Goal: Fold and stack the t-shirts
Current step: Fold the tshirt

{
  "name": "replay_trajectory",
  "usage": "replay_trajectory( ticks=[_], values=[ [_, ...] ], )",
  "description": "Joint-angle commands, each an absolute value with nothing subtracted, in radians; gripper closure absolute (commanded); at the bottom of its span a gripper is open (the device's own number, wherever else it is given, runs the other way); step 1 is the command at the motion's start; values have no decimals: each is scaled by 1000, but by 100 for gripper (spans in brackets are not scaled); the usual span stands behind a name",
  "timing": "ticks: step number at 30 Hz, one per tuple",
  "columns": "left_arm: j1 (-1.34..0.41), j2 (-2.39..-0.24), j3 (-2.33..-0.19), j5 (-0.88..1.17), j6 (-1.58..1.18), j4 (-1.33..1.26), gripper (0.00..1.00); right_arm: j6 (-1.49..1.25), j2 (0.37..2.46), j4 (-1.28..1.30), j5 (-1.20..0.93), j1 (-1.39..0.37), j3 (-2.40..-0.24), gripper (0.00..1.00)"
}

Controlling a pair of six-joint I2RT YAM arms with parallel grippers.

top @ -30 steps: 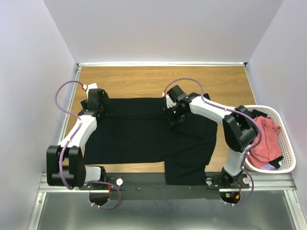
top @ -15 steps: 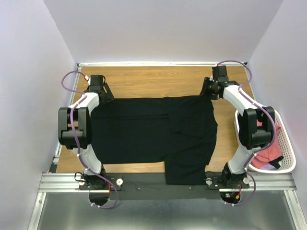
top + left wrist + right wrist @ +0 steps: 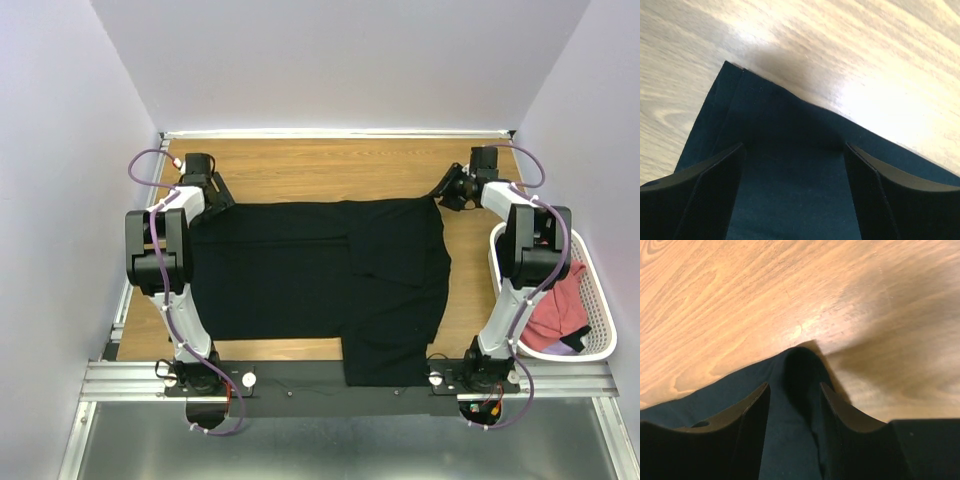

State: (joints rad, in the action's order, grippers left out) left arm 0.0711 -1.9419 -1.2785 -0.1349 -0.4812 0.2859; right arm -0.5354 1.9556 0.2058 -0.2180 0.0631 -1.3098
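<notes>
The large black t-shirt (image 3: pixel 300 275) lies spread flat across the wooden table (image 3: pixel 330 165). Part of it is folded over on the right, and a flap hangs over the near edge. My left gripper (image 3: pixel 212 192) stands open over the shirt's far left corner; in the left wrist view (image 3: pixel 794 145) the cloth (image 3: pixel 790 120) lies flat between the fingers. My right gripper (image 3: pixel 452 190) is at the far right corner. In the right wrist view (image 3: pixel 794 384) it is closing on a raised ridge of black cloth (image 3: pixel 790 430). A salmon-red t-shirt (image 3: pixel 555 310) lies crumpled in the basket.
The white mesh basket (image 3: pixel 603 318) stands at the table's right edge, beside the right arm. Bare wood shows behind the shirt, along the back wall. The metal rail (image 3: pixel 320 378) with both arm bases runs along the near edge.
The right arm has swung outward. The right gripper has moved from the shirt's middle to its far right corner, and the cloth there is drawn out flatter.
</notes>
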Motion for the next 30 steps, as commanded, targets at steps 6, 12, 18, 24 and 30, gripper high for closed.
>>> replay_trajectory(
  ticks=[6, 12, 18, 24, 30],
  values=[
    [98, -2006, -1293, -107, -485, 308, 14, -597, 2063, 123, -337, 77, -1333, 53],
    [97, -2014, -1293, -110, -483, 310, 14, -623, 2091, 94, -382, 81, -1347, 54],
    [98, -2013, -1293, -112, -486, 310, 14, -630, 2063, 69, -419, 81, -1345, 55],
    [98, -2014, -1295, -115, -483, 310, 14, -638, 2082, 64, -410, 83, -1355, 61],
    [101, -2023, -1299, -124, -483, 318, 14, -650, 2117, 60, -397, 92, -1356, 79]
  ],
)
